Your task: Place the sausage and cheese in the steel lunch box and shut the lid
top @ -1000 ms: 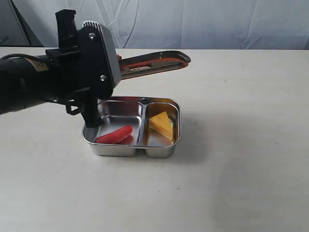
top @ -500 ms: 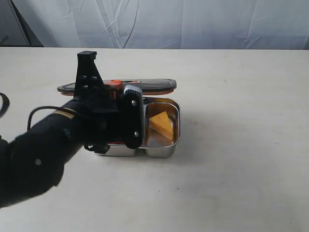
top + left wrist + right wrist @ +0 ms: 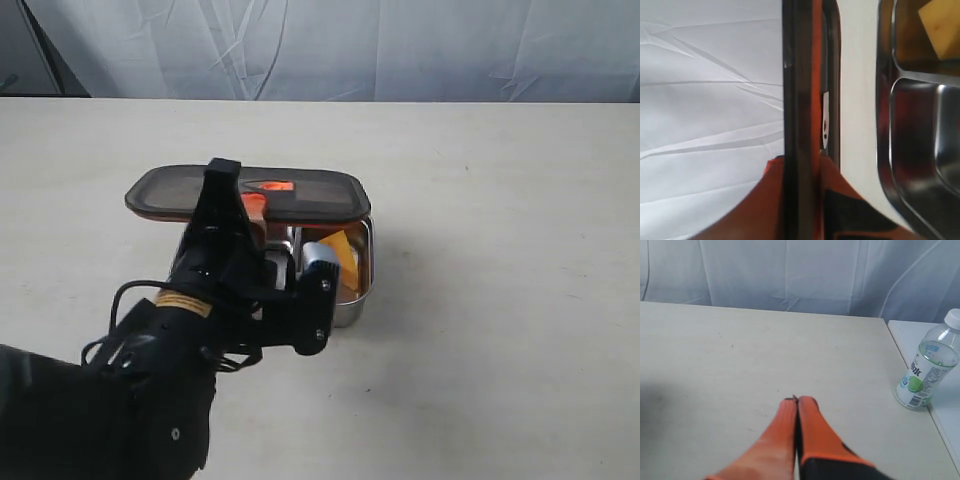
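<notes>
Above the shiny two-compartment steel lunch box (image 3: 366, 272) on the pale surface (image 3: 500, 300), the left end effector (image 3: 252, 205) pinches the dark translucent rectangular lid (image 3: 320, 190) by its edge, roughly level. A yellow-orange cheese wedge (image 3: 346, 256) lies in the right compartment. The arm hides the sausage. The right end effector (image 3: 797, 401) is pressed together, empty.

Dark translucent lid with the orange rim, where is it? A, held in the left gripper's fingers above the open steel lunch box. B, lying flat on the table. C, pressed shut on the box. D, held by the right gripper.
A: the left gripper pinches the dark translucent lid between its orange fingers, above the shiny steel lunch box where the yellow cheese wedge shows.
</notes>
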Available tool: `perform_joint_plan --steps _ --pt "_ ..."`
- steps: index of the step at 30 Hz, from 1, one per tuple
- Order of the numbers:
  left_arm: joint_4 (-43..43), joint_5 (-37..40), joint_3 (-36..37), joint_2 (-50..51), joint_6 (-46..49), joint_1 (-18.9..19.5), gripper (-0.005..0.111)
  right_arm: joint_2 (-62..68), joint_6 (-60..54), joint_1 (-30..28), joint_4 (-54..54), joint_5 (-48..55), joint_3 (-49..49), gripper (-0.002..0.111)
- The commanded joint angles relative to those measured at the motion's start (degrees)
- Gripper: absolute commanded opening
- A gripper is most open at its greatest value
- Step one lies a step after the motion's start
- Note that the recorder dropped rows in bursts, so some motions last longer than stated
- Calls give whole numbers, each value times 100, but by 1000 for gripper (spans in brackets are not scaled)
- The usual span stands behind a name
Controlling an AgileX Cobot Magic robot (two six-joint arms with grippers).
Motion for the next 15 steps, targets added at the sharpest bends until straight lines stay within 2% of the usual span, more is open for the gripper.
perform_joint_plan --steps 1,4,15 --pt "65 -356 25 193 -114 -271 0 -263 13 -2 -184 8 276 -1" --pt "110 -699 25 333 -170 -296 0 -409 91 -2 -228 8 387 -1" --pt "526 -699 25 910 -472 -329 0 -762 103 -2 -246 8 584 -1"
